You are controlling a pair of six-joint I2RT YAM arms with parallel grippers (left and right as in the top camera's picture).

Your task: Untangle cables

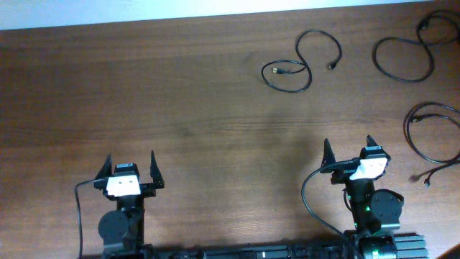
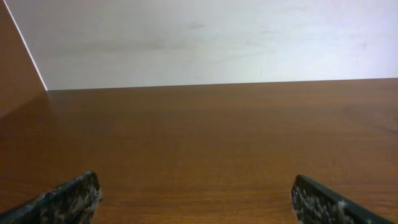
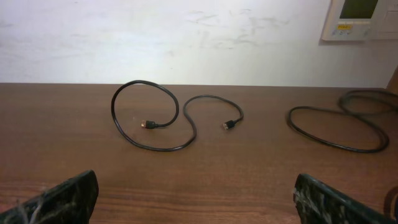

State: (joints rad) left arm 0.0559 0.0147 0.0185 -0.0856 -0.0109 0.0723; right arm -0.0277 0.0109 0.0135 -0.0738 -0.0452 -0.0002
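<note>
Apparently little is left: three cables (image 1: 303, 63) lie apart on the far right of the worktop (image 1: 180, 108). Left gripper (image 1: 131, 162) and right gripper (image 1: 348, 144) hover near the front, jaws wide open, empty. Next, I'd guess, the right arm reaches out for the doubled loop (image 1: 407, 129).

On the table (image 1: 180, 108), one cable (image 3: 181, 112) lies well ahead of the right gripper (image 3: 196, 180), nearer its left finger than its right. A second cable (image 3: 323, 142) lies about as far ahead, before and beyond the right finger. A third cable (image 1: 407, 129) lies out to the right of the right finger, apart from both others, and the left gripper (image 2: 196, 183) sits well to the left of all three.
</note>
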